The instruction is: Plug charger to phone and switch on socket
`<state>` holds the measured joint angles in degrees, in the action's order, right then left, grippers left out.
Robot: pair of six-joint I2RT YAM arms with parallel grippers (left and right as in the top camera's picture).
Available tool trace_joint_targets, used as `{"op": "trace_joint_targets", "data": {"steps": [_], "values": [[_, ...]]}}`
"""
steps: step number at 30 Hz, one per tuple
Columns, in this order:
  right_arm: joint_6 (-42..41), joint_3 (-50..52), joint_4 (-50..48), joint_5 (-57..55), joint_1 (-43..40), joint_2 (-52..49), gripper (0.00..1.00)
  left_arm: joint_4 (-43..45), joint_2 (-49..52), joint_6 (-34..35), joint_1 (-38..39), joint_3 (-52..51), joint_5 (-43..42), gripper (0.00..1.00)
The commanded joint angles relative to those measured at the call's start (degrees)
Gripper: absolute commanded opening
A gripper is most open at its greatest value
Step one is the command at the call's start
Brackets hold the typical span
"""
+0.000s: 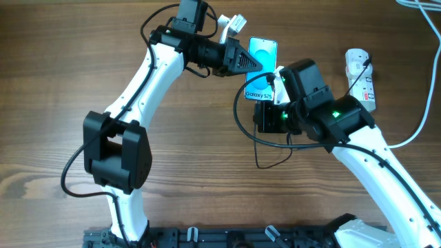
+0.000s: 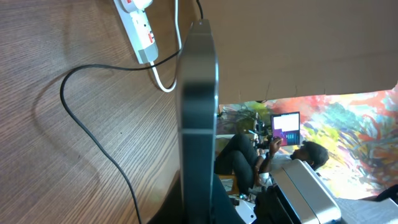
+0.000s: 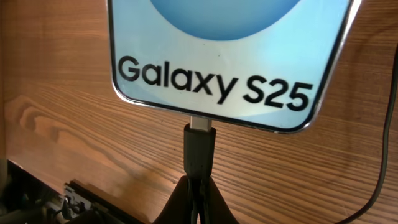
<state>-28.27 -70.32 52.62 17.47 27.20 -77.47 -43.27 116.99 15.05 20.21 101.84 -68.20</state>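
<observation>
The phone with its cyan-blue screen is held off the table by my left gripper, shut on its side; the left wrist view shows it edge-on. In the right wrist view the phone reads "Galaxy S25". My right gripper is shut on the charger plug, whose tip sits at or in the port on the phone's bottom edge. The thin black charger cable loops below the phone. The white socket lies at the right; it also shows in the left wrist view.
A thick white lead runs from the socket past the right edge. The black cable curves over the wood in the left wrist view. The arm bases stand along the front edge.
</observation>
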Motion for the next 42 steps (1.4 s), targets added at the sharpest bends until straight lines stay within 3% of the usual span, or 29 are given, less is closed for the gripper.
{"op": "trace_joint_targets", "data": {"steps": [1,30,32,35,40,42], "values": [[-0.1,-0.7,0.0,-0.5,-2.1,-0.3,0.04,0.1,-2.4,-2.1,0.3,0.6,-2.9,0.04],[2.4,-4.3,-2.9,-1.0,-5.5,-0.3,0.06,-1.4,-2.4,-2.6,1.4,0.6,-2.9,0.04],[2.6,-4.8,-2.7,-1.0,-5.5,-0.3,0.16,-1.4,-2.4,-2.6,1.4,0.6,-2.9,0.04],[2.6,-4.9,-2.4,-1.0,-5.5,-0.3,0.22,-1.4,-2.4,-2.6,1.4,0.6,-2.9,0.04],[2.7,-4.9,0.2,1.7,-5.5,-0.3,0.56,-1.5,-2.4,-2.6,1.4,0.6,-0.9,0.04],[2.8,-4.9,2.1,1.4,-5.5,-0.3,0.75,-2.0,-2.4,-2.6,1.4,0.6,1.4,0.04]]}}
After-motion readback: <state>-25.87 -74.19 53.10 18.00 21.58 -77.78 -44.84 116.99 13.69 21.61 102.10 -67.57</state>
